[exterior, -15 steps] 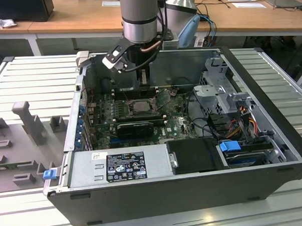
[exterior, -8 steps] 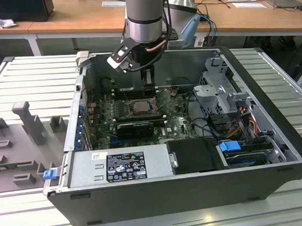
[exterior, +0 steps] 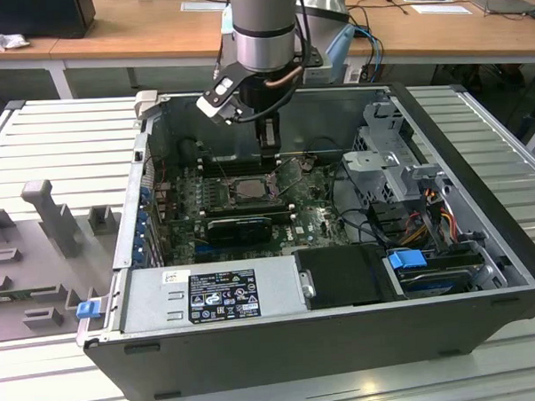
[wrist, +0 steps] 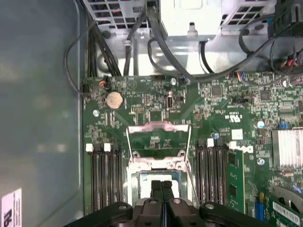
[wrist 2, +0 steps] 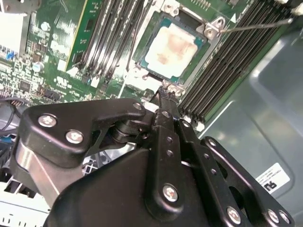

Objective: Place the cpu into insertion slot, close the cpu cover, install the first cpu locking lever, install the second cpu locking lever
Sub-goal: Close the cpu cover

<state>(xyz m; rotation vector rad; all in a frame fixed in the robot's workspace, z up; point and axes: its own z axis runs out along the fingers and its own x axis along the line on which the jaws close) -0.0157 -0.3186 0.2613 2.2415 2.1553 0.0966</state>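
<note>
The cpu (wrist 2: pixel 173 47), a pale square chip, lies flat in the insertion slot (wrist 2: pixel 138 77) on the green board. My gripper (wrist 2: pixel 165 93) hangs just above the socket's edge with its two black fingers pressed together and nothing between them. In the first wrist view the gripper (wrist: pixel 162 188) covers part of the chip. The cpu cover (wrist: pixel 158 127) stands swung open beyond the socket, and the board shows through its cut-out. A thin wire lever (wrist 2: pixel 255 26) sticks out beside the socket. In the exterior view the gripper (exterior: pixel 267 152) is over the socket (exterior: pixel 247 189) inside the open case.
Black memory slots (wrist: pixel 104 175) flank the socket on both sides. Cables (wrist: pixel 165 47) run along the board's edge below a drive cage (exterior: pixel 394 150). A black expansion card (exterior: pixel 240 226) and the grey power supply (exterior: pixel 227 291) lie nearer the case's front wall.
</note>
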